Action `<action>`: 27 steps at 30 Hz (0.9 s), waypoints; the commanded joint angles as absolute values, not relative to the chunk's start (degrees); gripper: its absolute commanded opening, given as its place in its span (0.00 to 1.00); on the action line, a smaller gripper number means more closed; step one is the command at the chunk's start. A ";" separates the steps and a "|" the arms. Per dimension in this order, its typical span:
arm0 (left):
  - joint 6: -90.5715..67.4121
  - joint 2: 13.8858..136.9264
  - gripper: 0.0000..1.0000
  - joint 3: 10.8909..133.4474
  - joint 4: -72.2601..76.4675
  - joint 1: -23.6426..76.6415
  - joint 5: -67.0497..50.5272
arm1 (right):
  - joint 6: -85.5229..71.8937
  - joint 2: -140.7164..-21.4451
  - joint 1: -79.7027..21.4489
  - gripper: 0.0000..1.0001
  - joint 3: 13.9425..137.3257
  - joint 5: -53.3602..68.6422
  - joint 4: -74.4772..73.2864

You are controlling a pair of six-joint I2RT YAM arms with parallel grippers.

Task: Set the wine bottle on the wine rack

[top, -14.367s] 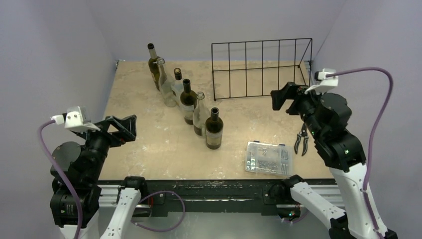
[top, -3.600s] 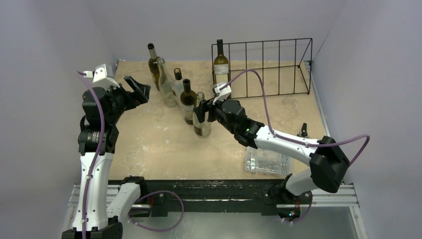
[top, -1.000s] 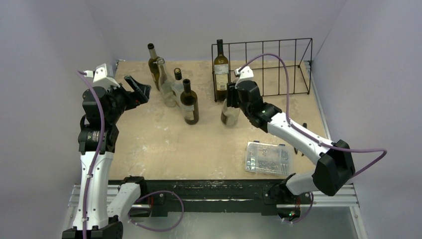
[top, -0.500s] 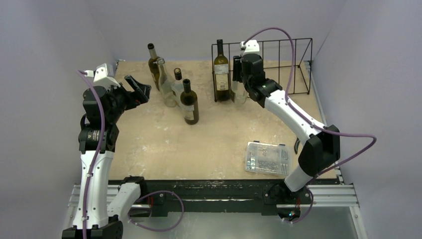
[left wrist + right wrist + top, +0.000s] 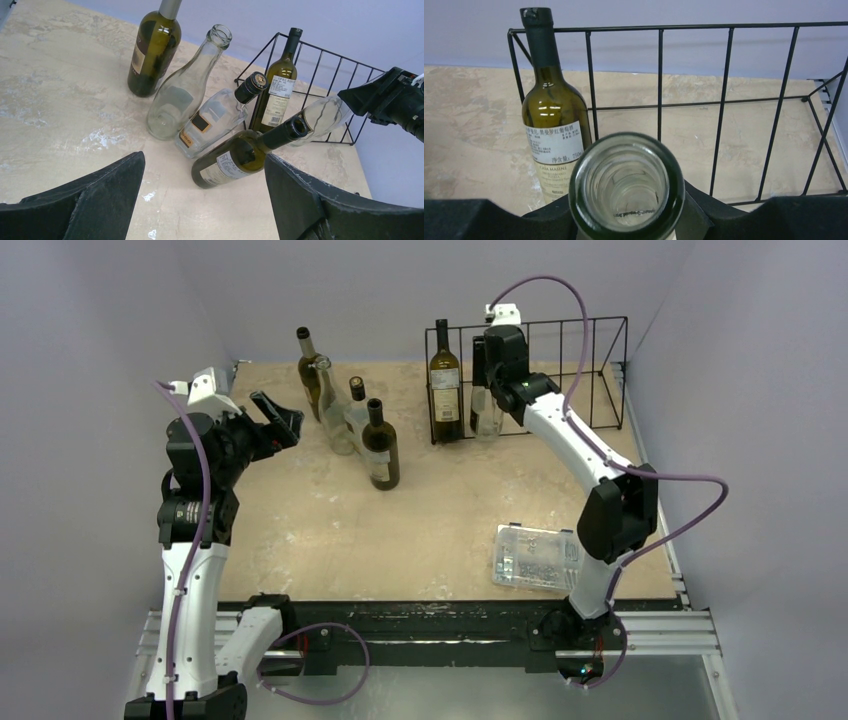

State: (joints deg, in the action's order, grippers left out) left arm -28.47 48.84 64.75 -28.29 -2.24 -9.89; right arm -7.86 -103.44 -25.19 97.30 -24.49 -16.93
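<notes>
The wine rack, a low black wire frame, stands at the back right of the table. A dark labelled bottle stands in its leftmost slot. My right gripper is shut on the neck of a clear wine bottle, held upright at the slot beside the dark one. The right wrist view looks straight down into the clear bottle's mouth, with the rack's bars behind it. Whether its base rests on the table is hidden. My left gripper hangs open and empty at the left.
Several more bottles stand in a row at the back left, seen close in the left wrist view. A clear plastic parts box lies near the front right edge.
My right gripper has carried the clear bottle from the table's middle back to the rack, beside the dark bottle. The left arm has also moved.
</notes>
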 commanded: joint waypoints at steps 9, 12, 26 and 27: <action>-28.82 48.36 0.89 65.21 -26.55 -2.86 -10.49 | -10.31 -106.67 -23.32 0.00 107.67 -21.62 -11.13; -28.83 48.25 0.89 65.22 -26.47 -2.81 -10.55 | -10.52 -107.87 -23.07 0.00 108.45 -21.21 -11.46; -28.92 48.34 0.89 65.23 -26.44 -2.81 -10.63 | -10.28 -118.23 -22.14 0.00 117.01 -21.36 -13.63; -28.92 48.38 0.89 65.22 -26.45 -2.81 -10.63 | -10.28 -118.84 -22.07 0.00 117.54 -21.61 -13.49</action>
State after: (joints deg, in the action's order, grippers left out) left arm -28.49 48.73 64.75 -28.29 -2.26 -9.91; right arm -9.98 -118.56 -22.09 112.20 -21.08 -18.37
